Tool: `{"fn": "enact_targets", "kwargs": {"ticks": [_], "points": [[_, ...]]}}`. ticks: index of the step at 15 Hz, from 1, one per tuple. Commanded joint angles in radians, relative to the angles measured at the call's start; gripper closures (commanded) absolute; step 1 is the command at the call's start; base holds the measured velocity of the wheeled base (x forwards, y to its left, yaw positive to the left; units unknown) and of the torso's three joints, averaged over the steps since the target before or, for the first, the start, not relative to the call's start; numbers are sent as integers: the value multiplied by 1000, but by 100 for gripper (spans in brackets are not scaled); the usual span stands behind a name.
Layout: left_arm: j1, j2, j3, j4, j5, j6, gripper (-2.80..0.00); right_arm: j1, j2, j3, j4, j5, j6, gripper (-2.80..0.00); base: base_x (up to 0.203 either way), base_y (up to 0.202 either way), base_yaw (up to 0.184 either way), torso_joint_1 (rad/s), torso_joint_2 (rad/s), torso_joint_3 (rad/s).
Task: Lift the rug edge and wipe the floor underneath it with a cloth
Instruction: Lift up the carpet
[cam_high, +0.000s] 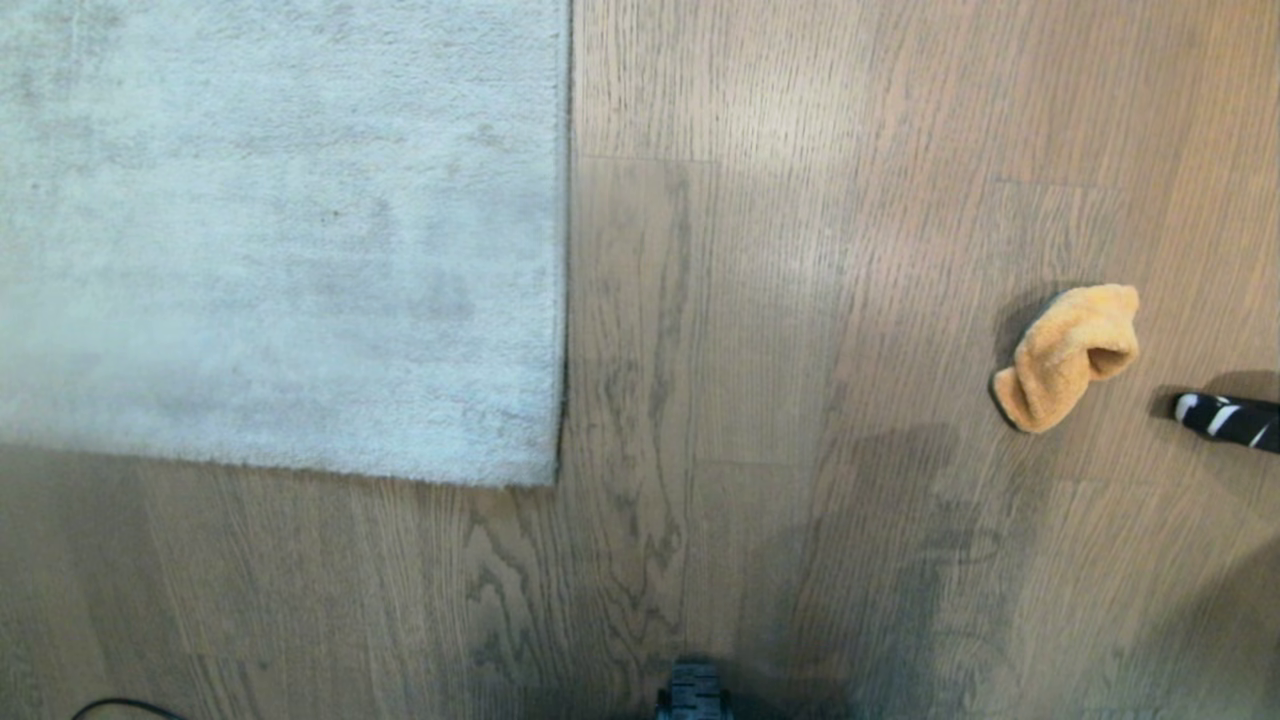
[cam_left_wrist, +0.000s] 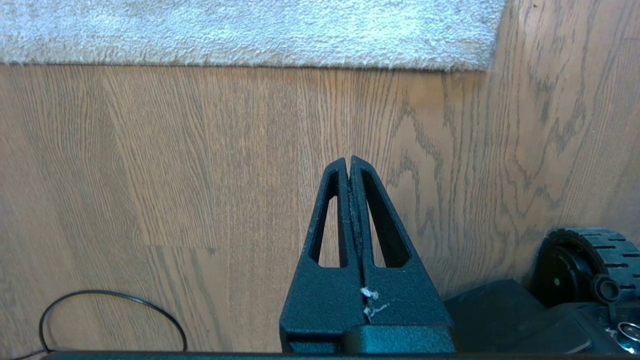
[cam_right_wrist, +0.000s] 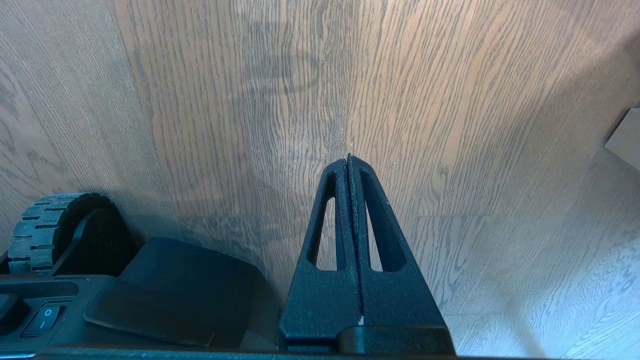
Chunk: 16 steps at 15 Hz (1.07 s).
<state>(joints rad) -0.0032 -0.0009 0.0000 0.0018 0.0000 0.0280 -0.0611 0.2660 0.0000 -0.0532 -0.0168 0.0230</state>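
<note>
So the rug (cam_high: 280, 230) lies flat on the robot's left with its near corner (cam_high: 545, 470) closest to the left gripper (cam_left_wrist: 349, 162), whose fingers are pinched fully together on nothing, parked low by the base. Over on the right the cloth (cam_high: 1068, 355) sits on the floor (cam_high: 780, 330), long axis slanting, likely the right gripper's (cam_right_wrist: 349, 161) job; it's clamped tight and empty too.

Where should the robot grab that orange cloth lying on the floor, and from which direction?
Grip the cloth at its raised, rolled upper fold, probably coming straight down from above with the right gripper, which is on that side. It lies bunched on the floor, so that thick hump gives the fingers more to pinch than its flatter lower end.
</note>
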Motion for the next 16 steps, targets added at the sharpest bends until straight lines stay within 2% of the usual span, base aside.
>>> {"fn": "enact_targets", "kwargs": {"ticks": [1, 11, 14, 16], "points": [[0, 1, 0, 0, 2, -5, 0, 1, 0, 0, -1, 0, 0, 0, 0, 0, 0, 0, 0, 0], [0, 1, -2, 4, -5, -25, 0, 0, -1, 0, -1, 0, 0, 0, 0, 0, 0, 0, 0, 0], [0, 10, -46, 17, -15, -26, 0, 0, -1, 0, 0, 0, 0, 0, 0, 0, 0, 0, 0, 0], [0, 75, -91, 24, -31, -27, 0, 0, -1, 0, 0, 0, 0, 0, 0, 0, 0, 0, 0, 0]]}}
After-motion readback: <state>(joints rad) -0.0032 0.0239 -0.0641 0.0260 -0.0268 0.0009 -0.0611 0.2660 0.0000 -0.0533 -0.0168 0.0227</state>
